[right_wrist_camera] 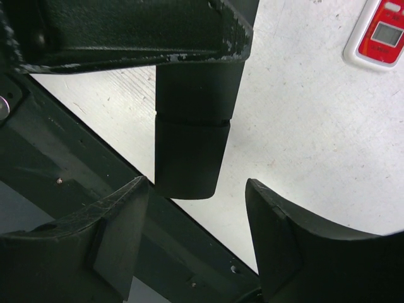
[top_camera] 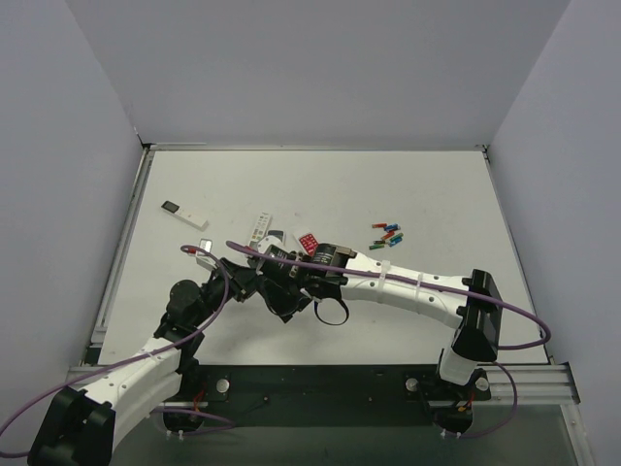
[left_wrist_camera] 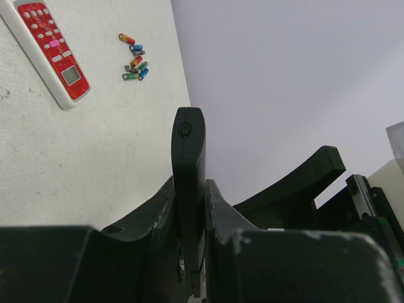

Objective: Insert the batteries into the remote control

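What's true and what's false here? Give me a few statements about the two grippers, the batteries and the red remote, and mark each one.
1. The left gripper is clamped on a black bar. True.
2. The right gripper holds a battery. False: its jaws stand apart, with no battery between them.
3. The batteries lie in a loose cluster on the table. True.
4. The red-faced remote lies on top of the batteries. False: it lies flat on the table, apart from them.
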